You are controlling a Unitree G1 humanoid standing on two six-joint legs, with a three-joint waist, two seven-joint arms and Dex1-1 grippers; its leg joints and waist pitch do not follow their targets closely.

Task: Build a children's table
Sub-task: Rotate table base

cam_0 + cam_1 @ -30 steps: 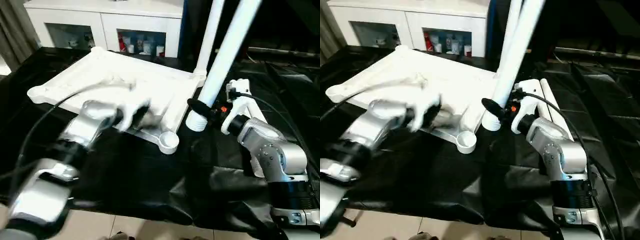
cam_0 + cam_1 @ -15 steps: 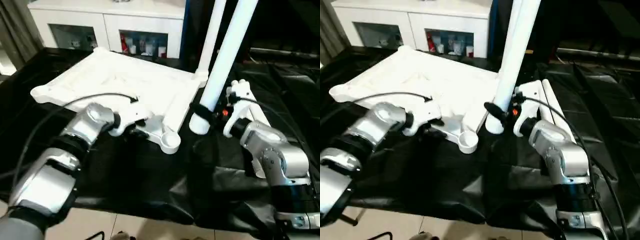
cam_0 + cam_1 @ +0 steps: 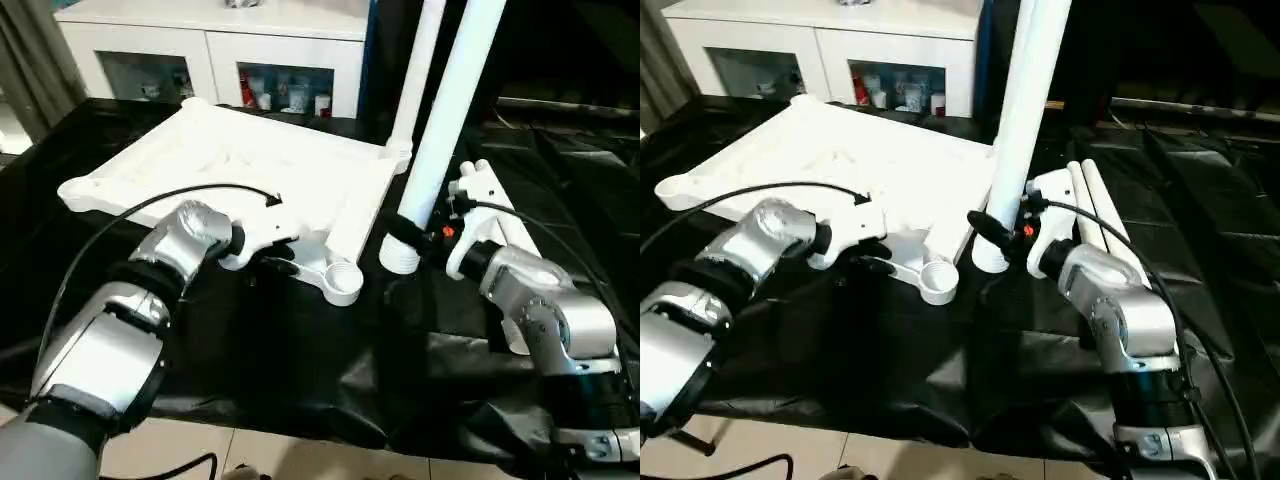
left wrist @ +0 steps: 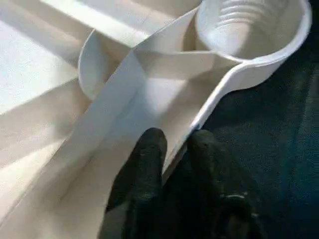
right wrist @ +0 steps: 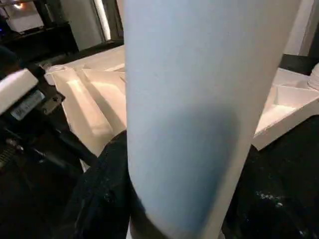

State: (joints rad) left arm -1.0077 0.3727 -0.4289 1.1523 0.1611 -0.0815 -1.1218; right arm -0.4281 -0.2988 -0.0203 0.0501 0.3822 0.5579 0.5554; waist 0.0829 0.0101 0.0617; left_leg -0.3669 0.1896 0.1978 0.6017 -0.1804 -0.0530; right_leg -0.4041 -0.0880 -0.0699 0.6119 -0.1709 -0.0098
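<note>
The upturned table top (image 3: pixel 250 165) lies on the black cloth. Its thin rim is pinched by the left gripper (image 4: pixel 172 149) near the empty corner socket (image 3: pixel 340 280). The leg (image 3: pixel 450 120), seemingly light, stiff and slippery, is gripped near its ribbed end by the right gripper (image 3: pixel 405 225).

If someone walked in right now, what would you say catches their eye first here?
Probably the long white tubular leg rising steeply at centre, clamped near its ribbed lower end by the right gripper. Next, the upside-down white plastic tabletop on the black cloth, with the left gripper pinching its near rim beside a round corner socket.
</note>
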